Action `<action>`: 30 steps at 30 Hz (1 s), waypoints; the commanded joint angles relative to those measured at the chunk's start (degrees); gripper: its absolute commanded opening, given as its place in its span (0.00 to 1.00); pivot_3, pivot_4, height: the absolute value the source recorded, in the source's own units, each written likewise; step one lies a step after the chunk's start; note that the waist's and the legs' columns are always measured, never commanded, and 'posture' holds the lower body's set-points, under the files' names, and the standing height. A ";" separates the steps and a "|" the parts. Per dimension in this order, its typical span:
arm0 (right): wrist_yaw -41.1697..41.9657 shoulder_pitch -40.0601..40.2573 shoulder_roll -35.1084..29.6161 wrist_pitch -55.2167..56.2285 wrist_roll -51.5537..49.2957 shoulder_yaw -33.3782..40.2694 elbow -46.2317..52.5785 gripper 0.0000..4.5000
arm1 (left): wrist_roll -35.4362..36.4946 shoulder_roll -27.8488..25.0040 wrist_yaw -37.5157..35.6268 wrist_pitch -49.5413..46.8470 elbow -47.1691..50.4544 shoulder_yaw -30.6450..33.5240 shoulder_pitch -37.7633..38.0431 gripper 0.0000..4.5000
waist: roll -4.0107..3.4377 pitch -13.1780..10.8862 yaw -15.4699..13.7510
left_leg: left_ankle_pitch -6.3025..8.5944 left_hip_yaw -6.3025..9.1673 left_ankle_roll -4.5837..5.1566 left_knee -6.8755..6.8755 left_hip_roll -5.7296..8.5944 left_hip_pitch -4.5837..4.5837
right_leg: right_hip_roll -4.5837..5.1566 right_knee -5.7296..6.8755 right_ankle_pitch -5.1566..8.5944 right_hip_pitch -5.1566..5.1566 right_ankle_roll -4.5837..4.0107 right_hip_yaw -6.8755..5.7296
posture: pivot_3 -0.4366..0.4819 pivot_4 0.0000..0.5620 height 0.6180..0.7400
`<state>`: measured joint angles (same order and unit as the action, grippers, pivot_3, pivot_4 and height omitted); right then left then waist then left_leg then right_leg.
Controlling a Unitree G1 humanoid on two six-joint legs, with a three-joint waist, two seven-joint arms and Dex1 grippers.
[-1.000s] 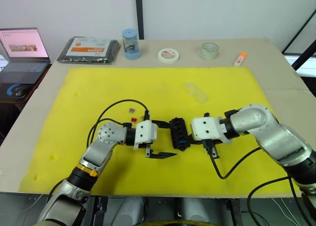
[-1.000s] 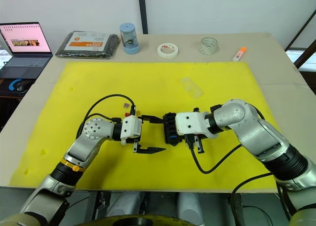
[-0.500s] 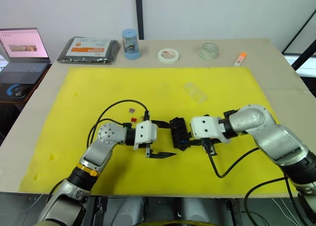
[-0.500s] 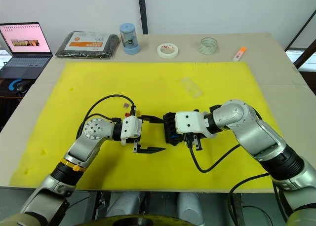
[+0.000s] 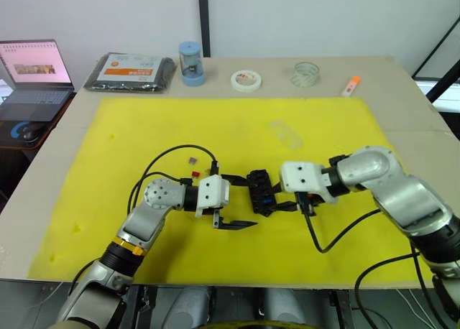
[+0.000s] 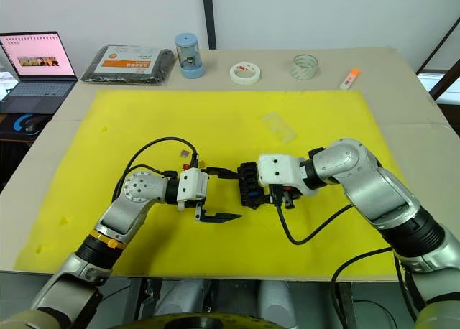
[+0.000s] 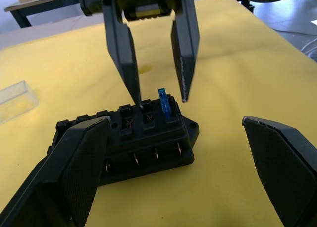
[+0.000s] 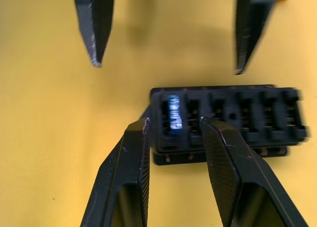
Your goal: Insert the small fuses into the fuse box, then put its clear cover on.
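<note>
The black fuse box (image 5: 259, 192) lies on the yellow mat between my two grippers. One blue fuse (image 7: 164, 100) stands in its end slot. My right gripper (image 8: 173, 122) is open, and its fingertips (image 7: 184, 95) straddle that fuse at the box's end without pinching it. Just left of the box, my left gripper (image 5: 239, 201) is open wide and empty. Two loose small fuses, a purple one (image 5: 191, 159) and a red one (image 5: 195, 174), lie behind the left gripper. The clear cover (image 5: 286, 133) lies flat on the mat farther back.
The yellow mat (image 5: 144, 128) covers most of the table. Along the back edge are a black packet with an orange label (image 5: 129, 72), a blue cylinder (image 5: 190, 63), a white tape roll (image 5: 245, 80), a clear tape roll (image 5: 305, 74) and an orange marker (image 5: 349, 85). A laptop (image 5: 29, 74) sits far left.
My right gripper has turned and shifted slightly at the fuse box's end. The left arm and the fuse box have stayed put.
</note>
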<state>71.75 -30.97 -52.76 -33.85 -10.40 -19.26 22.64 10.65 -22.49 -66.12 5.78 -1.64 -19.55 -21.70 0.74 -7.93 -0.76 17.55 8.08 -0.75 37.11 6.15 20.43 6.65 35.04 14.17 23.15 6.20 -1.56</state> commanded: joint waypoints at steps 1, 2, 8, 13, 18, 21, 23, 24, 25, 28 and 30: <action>-0.23 -0.89 -0.20 -1.56 -2.40 3.20 3.19 0.38 | 0.07 0.27 0.13 1.13 0.67 0.08 -0.76 1.00 | 0.00 0.00 0.01 | 0.00 0.00 0.00 0.00 0.00 0.00 | 0.00 0.00 0.00 0.00 0.00 0.00 | 0.48 0.27 1.00; -0.35 -0.88 -0.27 -1.91 -2.68 3.49 3.51 0.38 | 0.03 0.34 0.16 1.19 0.53 0.07 -0.85 1.00 | 0.00 0.00 0.00 | 0.00 0.00 0.00 0.00 0.00 0.01 | 0.00 0.00 0.00 0.00 0.00 0.00 | 0.48 0.27 1.00; -0.97 -0.39 -0.60 -3.15 -3.93 4.83 4.66 0.38 | -0.04 0.57 0.10 1.64 -0.40 0.12 -1.34 1.00 | 0.00 0.00 -0.01 | 0.00 0.00 0.00 0.00 0.00 0.02 | 0.01 -0.01 0.00 0.01 0.00 -0.01 | 0.48 0.27 1.00; -1.65 0.71 -0.31 -2.84 -3.82 4.01 4.26 0.10 | -0.08 0.59 -0.07 2.07 -0.80 -0.10 -1.50 1.00 | 0.00 0.00 -0.02 | 0.00 0.00 0.00 0.00 0.00 0.01 | 0.01 0.00 0.00 0.02 0.00 0.00 | 0.48 0.27 1.00; -2.72 1.95 0.16 -2.17 -3.29 3.36 3.72 0.01 | -0.10 0.41 -0.13 2.11 -0.76 -0.08 -1.40 1.00 | -0.01 0.00 0.04 | 0.00 0.00 0.00 0.00 0.01 0.02 | 0.02 0.00 0.00 0.02 0.00 0.00 | 0.48 0.27 1.00; -3.08 2.21 0.35 -1.94 -3.20 2.96 3.53 0.01 | -0.15 0.34 -0.11 2.07 -0.74 -0.06 -1.36 1.00 | 0.00 0.00 0.00 | 0.00 0.00 0.00 0.00 0.00 0.02 | 0.01 0.00 0.00 0.02 0.00 0.00 | 0.48 0.27 1.00; -3.39 2.55 0.48 -1.46 -2.84 2.54 3.01 0.01 | -0.21 0.32 -0.10 2.04 -0.71 -0.11 -1.36 1.00 | 0.00 0.00 0.00 | 0.00 0.00 0.00 0.00 0.01 0.02 | 0.01 0.00 0.00 0.02 0.00 -0.01 | 0.48 0.27 1.00; -3.58 2.71 0.57 -1.25 -2.59 2.25 2.66 0.01 | -0.20 0.28 -0.12 2.01 -0.70 -0.09 -1.36 1.00 | -0.01 0.00 -0.01 | 0.00 0.00 0.00 0.00 0.01 0.02 | 0.01 0.00 0.00 0.02 0.00 -0.01 | 0.48 0.27 1.00; -3.73 2.99 0.62 -0.87 -2.25 1.89 2.17 0.01 | -0.20 0.23 -0.15 1.99 -0.68 -0.09 -1.34 1.00 | 0.00 0.00 0.00 | 0.00 0.00 0.00 0.00 0.01 0.02 | 0.01 0.00 0.00 0.02 0.00 -0.01 | 0.48 0.27 1.00; -3.85 3.79 0.63 0.20 -1.52 1.16 1.08 0.01 | -0.24 0.16 -0.13 1.88 -0.61 -0.10 -1.31 1.00 | -0.01 0.00 0.02 | 0.00 0.00 0.00 0.00 0.00 0.00 | 0.01 0.00 0.00 0.01 0.00 -0.01 | 0.48 0.27 1.00; -3.82 4.24 0.62 0.95 -0.99 0.78 0.39 0.01 | -0.25 0.12 -0.13 1.78 -0.60 -0.09 -1.38 1.00 | 0.00 0.00 0.03 | 0.00 0.00 0.00 0.00 0.00 -0.01 | 0.00 0.00 0.00 0.00 0.00 -0.01 | 0.48 0.27 1.00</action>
<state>68.04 -27.19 -52.42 -33.37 -12.48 -17.71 23.68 10.52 -22.32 -66.16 6.87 -3.38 -19.56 -22.56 0.73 -7.93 -0.73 17.55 8.08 -0.75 37.11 6.16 20.42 6.65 35.04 14.16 23.15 6.20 -1.56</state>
